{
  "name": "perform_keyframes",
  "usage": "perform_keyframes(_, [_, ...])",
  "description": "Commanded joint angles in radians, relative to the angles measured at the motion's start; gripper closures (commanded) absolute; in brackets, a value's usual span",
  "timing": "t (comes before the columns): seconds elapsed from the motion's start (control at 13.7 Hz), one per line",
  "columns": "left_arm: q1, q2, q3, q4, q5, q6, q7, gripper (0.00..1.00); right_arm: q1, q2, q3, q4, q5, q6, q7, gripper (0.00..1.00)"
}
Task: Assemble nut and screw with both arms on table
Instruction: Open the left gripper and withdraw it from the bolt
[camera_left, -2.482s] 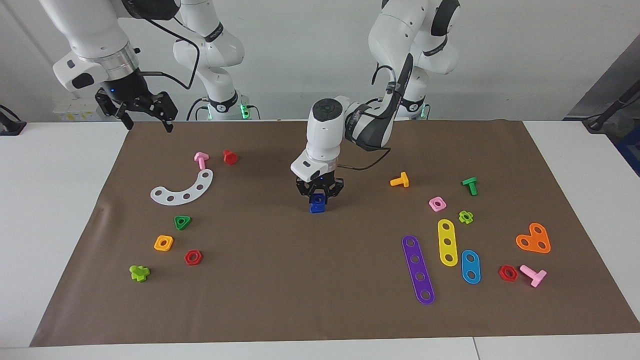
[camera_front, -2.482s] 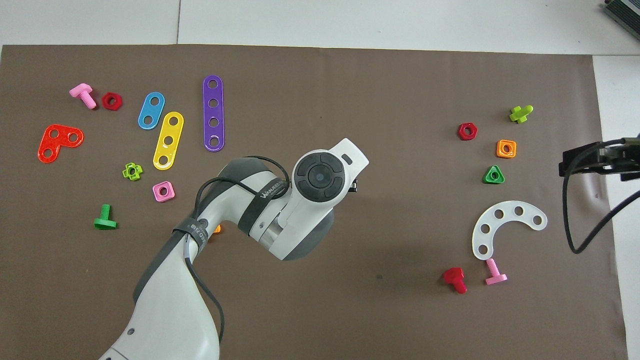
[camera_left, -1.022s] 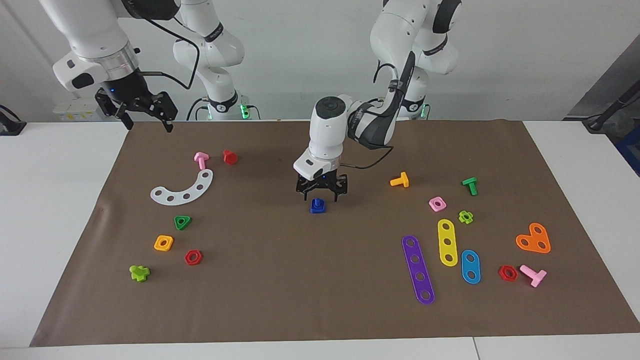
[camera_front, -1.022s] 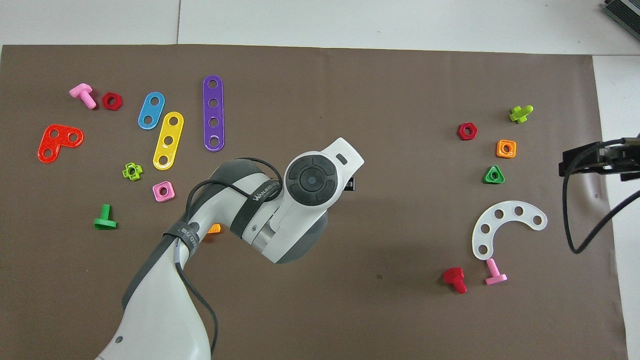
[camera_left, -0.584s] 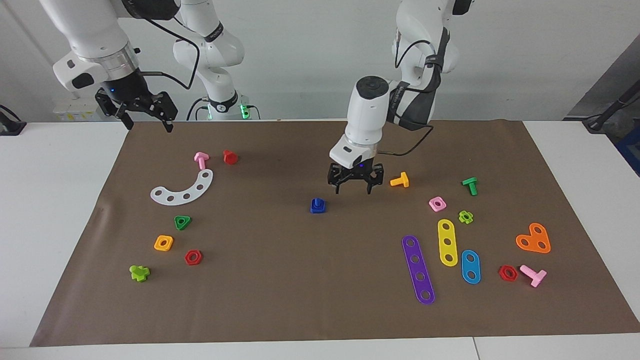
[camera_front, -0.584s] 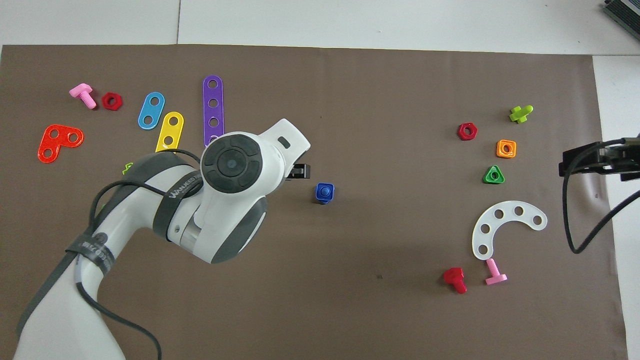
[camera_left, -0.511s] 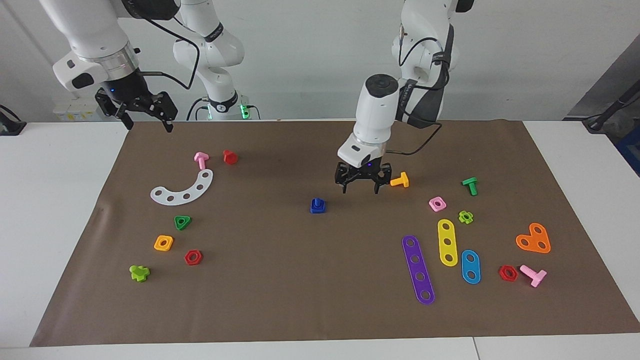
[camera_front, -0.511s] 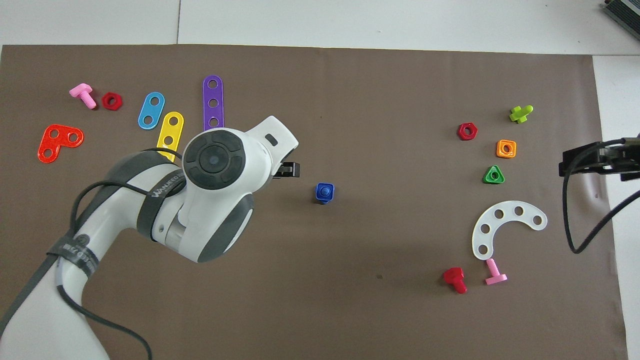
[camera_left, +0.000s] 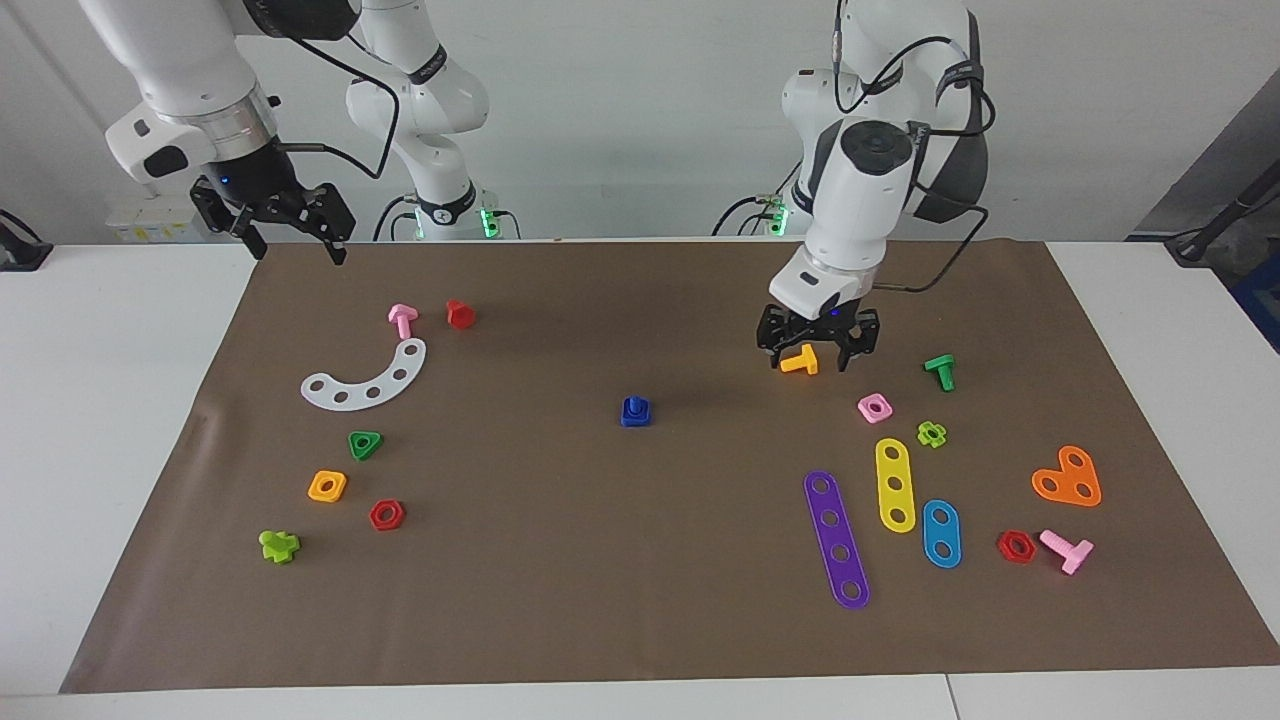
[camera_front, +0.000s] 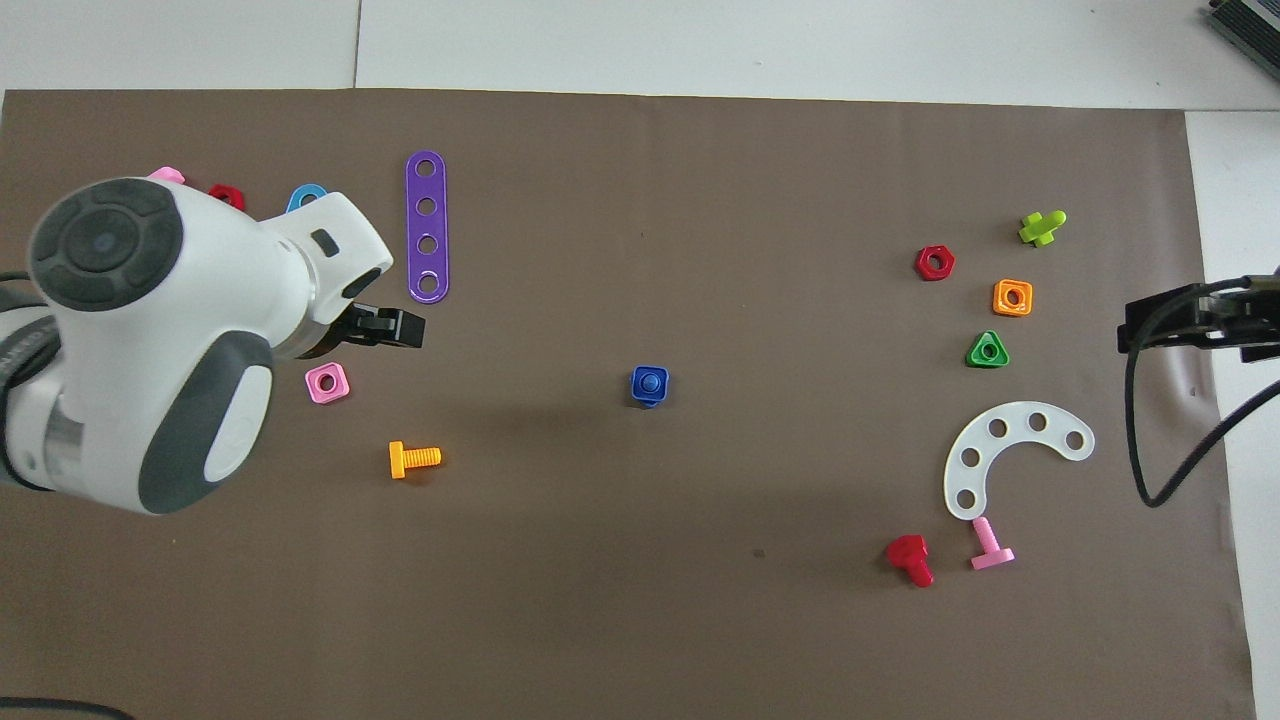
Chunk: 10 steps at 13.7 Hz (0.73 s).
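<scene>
Overhead view is showing the nut (camera_front: 649, 384) and the screw (camera_front: 650, 379) sitting joined together mid-mat on the bench (camera_front: 700, 45), with bare brown paper lying all around them. Toward the left arm's end, an orange bolt (camera_left: 800, 360), a pink square nut (camera_left: 874, 407) and a purple strip (camera_left: 836, 538) are crowding the mat; the left end effector (camera_left: 817, 352) is hanging near the purple strip, fingers spread and carrying nothing. At the right arm's end, a white curved strip (camera_left: 366, 378) and a green triangular nut (camera_left: 365, 444) are lying well apart from the blue pair. The right end effector (camera_left: 290, 228) is waiting raised over the mat's edge, fingers parted and empty.
</scene>
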Motion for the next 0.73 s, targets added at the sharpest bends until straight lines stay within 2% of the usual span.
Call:
perform_keyframes(0.0, [0.093, -0.097, -0.008, -0.008, -0.028, -0.098, 0.108, 0.0, -0.006, -0.014, 0.003, -0.005, -0.002, -0.006, -0.024, 0.0])
perform_keyframes(0.22, [0.168, -0.076, -0.006, 0.147, -0.062, -0.259, 0.188, 0.0, -0.006, -0.018, 0.003, -0.006, -0.002, -0.006, -0.025, 0.0])
perform_keyframes(0.51, [0.234, -0.02, -0.006, 0.322, -0.079, -0.385, 0.195, 0.0, -0.007, -0.017, 0.003, -0.006, -0.002, 0.0, -0.041, 0.0])
perform_keyframes(0.66, [0.236, -0.006, -0.006, 0.368, -0.079, -0.436, 0.195, 0.0, -0.006, -0.017, 0.003, -0.008, -0.002, 0.006, -0.068, 0.0])
